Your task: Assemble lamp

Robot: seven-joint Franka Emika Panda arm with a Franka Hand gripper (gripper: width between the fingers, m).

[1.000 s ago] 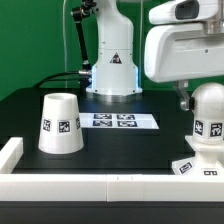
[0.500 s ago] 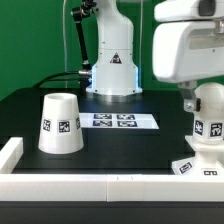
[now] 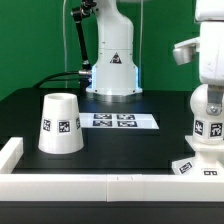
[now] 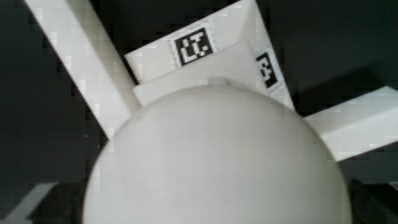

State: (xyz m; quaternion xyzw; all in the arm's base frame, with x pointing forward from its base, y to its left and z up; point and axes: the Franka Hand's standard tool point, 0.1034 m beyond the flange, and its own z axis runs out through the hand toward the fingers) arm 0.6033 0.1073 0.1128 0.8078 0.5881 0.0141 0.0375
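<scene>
The white ball-shaped bulb (image 3: 208, 112) stands upright on the flat square base (image 3: 196, 166) at the exterior view's right. The wrist housing (image 3: 205, 52) of my gripper hangs just above the bulb, partly cut off by the frame edge, and one of its fingers shows. In the wrist view the bulb (image 4: 214, 155) fills most of the picture, close under the camera, with the tagged base (image 4: 199, 48) beyond it. No finger shows clearly there. The truncated-cone shade (image 3: 59, 123) stands alone, wide end down, at the exterior view's left.
The marker board (image 3: 121, 121) lies flat on the black table between the shade and the bulb. A low white wall (image 3: 90, 187) runs along the near edge, turning at the left corner (image 3: 9, 150). The arm's pedestal (image 3: 112, 72) stands behind.
My gripper has turned but stayed nearly in place at the exterior view's right, still partly out of frame. The finger seen beside the bulb earlier still shows. Bulb, base and shade have not moved.
</scene>
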